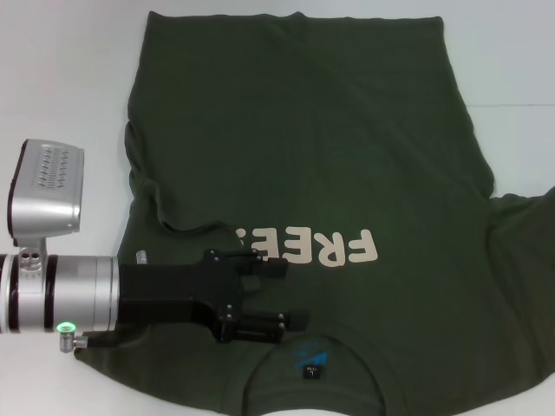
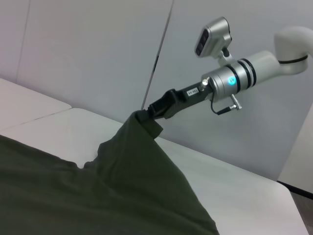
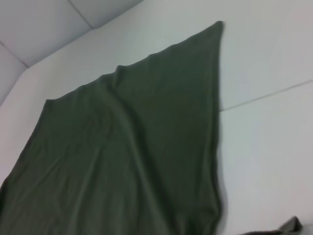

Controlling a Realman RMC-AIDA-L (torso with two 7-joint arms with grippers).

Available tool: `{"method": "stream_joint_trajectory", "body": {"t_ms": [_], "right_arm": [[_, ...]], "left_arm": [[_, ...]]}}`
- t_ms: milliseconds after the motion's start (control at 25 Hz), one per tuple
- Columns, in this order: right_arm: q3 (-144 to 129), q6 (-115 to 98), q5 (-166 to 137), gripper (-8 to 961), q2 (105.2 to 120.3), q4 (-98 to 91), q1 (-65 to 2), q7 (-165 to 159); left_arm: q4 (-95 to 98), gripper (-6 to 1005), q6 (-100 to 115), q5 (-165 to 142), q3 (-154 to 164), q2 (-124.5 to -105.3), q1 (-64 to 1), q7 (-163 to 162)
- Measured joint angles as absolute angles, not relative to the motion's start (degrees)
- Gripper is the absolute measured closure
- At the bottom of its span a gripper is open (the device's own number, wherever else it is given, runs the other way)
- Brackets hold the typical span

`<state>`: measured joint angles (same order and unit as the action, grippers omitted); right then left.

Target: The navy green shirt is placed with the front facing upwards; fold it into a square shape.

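The navy green shirt [image 1: 329, 147] lies spread on the white table, front up, with pale "FREE" letters [image 1: 308, 247] and a black neck label [image 1: 310, 373] at the near edge. Its left sleeve is folded in over the chest. My left gripper [image 1: 276, 297] reaches in from the left, just above the cloth between the letters and the collar, fingers apart and nothing between them. My right gripper [image 2: 143, 116] is outside the head view. The left wrist view shows it shut on a lifted peak of the shirt [image 2: 132, 161], raised above the table.
White table [image 1: 61, 78] surrounds the shirt on the left and far right. The right wrist view shows the shirt's flat lower part [image 3: 137, 156] and a hem corner [image 3: 219, 24]. Grey wall panels [image 2: 88, 54] stand behind the table.
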<state>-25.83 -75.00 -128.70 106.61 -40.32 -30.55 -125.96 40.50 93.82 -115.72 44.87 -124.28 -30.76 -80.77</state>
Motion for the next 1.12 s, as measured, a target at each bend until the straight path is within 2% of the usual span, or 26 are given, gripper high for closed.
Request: {"method": "stream_joint_trajectory", "body": {"t_ms": [120,240,600,720,880,1120], "right_arm": [[-26.9,-75.5,-128.8,903,107.06,-40.4,-31.7,-126.0],[-28.7,-76.6,-128.6,899,108.15,-40.4,-33.2,-126.0],[-39.7,-73.0,-128.6,887,115.29,-39.7,-40.4,-125.5],[-41.4,-71.9,-128.4,883,116.7,-39.6,-41.9,-124.9],[-41.1,-71.7,-128.1,878,117.64,-40.0,-42.3,-124.5],[-40.8,-72.0,-126.3,605,117.32,-40.1,-40.7,-123.8]], "left_arm": [[40.4,155,93.6,-115.6,44.9,-124.28,-30.8,-80.8],[40.1,155,93.2,-115.3,44.9,-124.28,-30.8,-81.1],[40.1,155,92.5,-115.2,44.9,-124.18,-30.9,-81.4],[40.1,155,92.1,-115.2,44.9,-124.14,-31.2,-81.4],[40.0,155,91.5,-115.2,44.9,-124.11,-31.3,-81.4],[40.0,155,91.4,-115.2,44.9,-124.1,-31.2,-81.4]]}}
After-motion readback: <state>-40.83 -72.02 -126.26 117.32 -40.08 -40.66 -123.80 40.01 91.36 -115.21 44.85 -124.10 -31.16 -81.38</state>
